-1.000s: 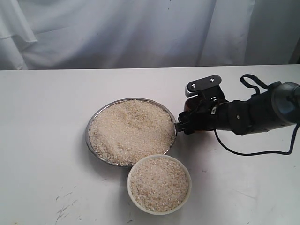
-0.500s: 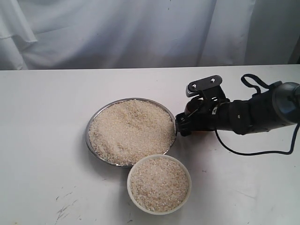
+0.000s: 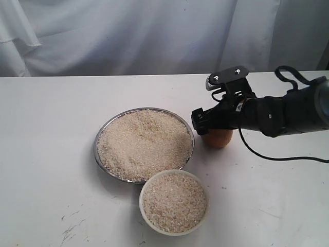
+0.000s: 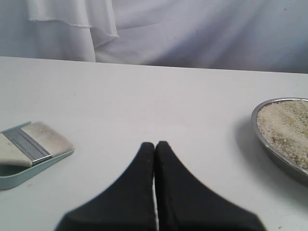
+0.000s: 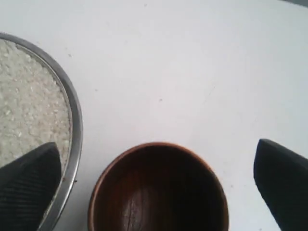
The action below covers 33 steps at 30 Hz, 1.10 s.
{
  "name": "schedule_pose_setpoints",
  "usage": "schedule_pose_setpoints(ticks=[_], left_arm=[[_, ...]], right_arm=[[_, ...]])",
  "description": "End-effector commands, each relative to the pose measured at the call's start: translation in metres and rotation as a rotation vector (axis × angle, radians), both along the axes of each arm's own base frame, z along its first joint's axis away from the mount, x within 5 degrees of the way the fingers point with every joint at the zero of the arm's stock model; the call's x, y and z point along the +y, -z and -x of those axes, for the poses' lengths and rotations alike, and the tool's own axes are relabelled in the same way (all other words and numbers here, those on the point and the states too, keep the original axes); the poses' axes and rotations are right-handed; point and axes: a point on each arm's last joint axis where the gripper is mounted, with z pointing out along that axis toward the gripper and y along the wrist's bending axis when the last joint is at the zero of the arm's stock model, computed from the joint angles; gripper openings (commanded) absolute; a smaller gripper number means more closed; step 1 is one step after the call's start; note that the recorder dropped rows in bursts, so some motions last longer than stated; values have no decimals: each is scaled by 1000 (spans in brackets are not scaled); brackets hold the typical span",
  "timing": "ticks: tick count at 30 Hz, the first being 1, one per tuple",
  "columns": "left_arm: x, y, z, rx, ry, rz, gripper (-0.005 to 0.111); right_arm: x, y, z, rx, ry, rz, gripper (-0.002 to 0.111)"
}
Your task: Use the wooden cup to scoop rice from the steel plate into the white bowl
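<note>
The wooden cup (image 3: 218, 139) stands upright, mouth up and empty, beneath the right gripper (image 5: 156, 185), whose spread jaws clear it. One finger overhangs the rim of the steel plate (image 5: 72, 125). A second ago the jaws hugged the cup lower down. The left gripper (image 4: 155, 159) is pinched closed on nothing, a brush (image 4: 33, 147) nearby.

No legible text, label, brand, number or sign in any view. Plate (image 3: 96, 146), bowl (image 3: 141, 201), cup (image 3: 218, 139) and brush (image 4: 29, 144) carry no markings.
</note>
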Motion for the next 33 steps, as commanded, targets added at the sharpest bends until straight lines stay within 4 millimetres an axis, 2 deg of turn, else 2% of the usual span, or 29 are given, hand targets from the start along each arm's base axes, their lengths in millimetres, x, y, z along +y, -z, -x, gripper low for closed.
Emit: schedule_pose_setpoints(ticks=[1, 5, 8, 11, 15, 18, 21, 24, 27, 33], left_arm=[[0, 0, 0, -13, -2, 2, 0], [0, 0, 0, -13, -2, 2, 0], [0, 0, 0, -13, -2, 2, 0], [0, 0, 0, -13, -2, 2, 0], [0, 0, 0, -13, -2, 2, 0], [0, 0, 0, -13, -2, 2, 0], [0, 0, 0, -13, -2, 2, 0], [0, 0, 0, -13, -2, 2, 0], [0, 0, 0, -13, -2, 2, 0], [0, 0, 0, -13, -2, 2, 0]], right_arm=[[0, -22, 2, -57, -15, -16, 101], [-1, -45, 8, -80, -23, -34, 100], [-4, -67, 15, -94, -29, -48, 93], [-8, -93, 26, -101, -40, -59, 73], [-16, -121, 44, -71, -52, -69, 36], [-22, -136, 56, -41, -54, -78, 18], [-27, -145, 68, -8, -76, -46, 5], [-33, -152, 78, 9, -101, 7, 0], [-39, -161, 84, -36, -126, 71, 0], [-43, -169, 87, -82, -135, 92, 0]])
